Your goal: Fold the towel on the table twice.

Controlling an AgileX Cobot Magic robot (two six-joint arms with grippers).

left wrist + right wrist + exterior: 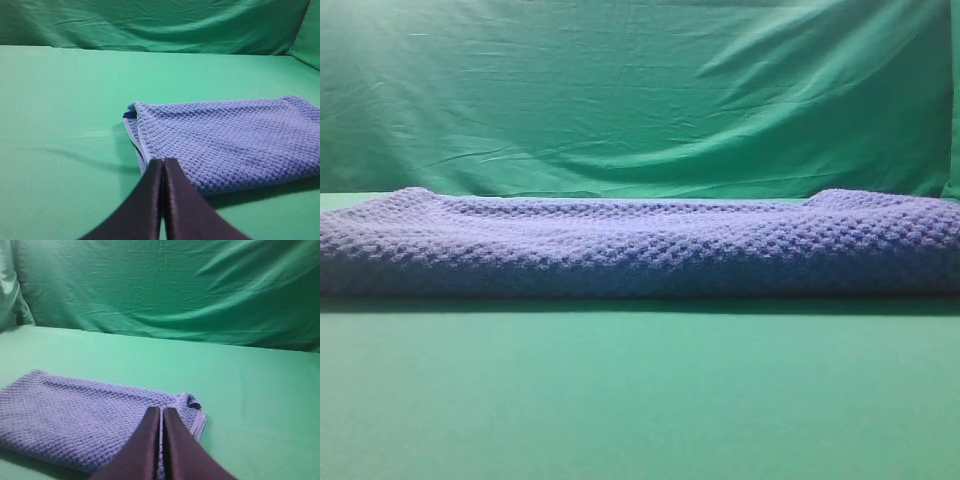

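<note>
- The towel (640, 245) lies on the table (640, 400) as a long flat band that seems already doubled over, its layered ends showing in both wrist views.
- The left hand (163, 165) is closed on nothing, its tips over the towel's near edge by the left end.
- The right hand (161, 412) is likewise closed and empty, over the towel's near edge by the right end.
- Risk: pinching only the top layer at either end would likely undo the fold.
- Risk: uneven lifts at the two ends could skew the thick cloth, leaving the edges mismatched.
- Risk: closed tips pushed into the towel may bunch it.
</note>
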